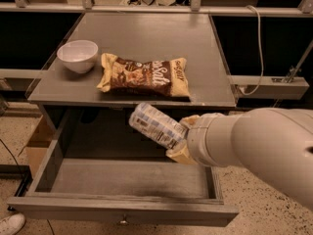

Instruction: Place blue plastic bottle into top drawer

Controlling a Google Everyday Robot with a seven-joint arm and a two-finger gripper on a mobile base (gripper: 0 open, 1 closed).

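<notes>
The blue plastic bottle (pixel 155 124) has a pale blue-and-white label and lies tilted on its side in the air, base pointing up-left. My gripper (pixel 183 138) is shut on its cap end, with yellowish fingers (pixel 180 155) above and below it. It holds the bottle over the right half of the open top drawer (pixel 128 180), just below the front edge of the grey table (pixel 146 38). The drawer is pulled far out, and its small knob (pixel 123 222) shows at front centre. The bottle's cap is hidden in the gripper.
A brown-yellow chip bag (pixel 144 76) lies near the table's front edge. A white bowl (pixel 77 55) stands at the left. My bulky white arm (pixel 259 153) fills the lower right. A cardboard box (pixel 36 143) and a shoe (pixel 10 224) are on the floor at left.
</notes>
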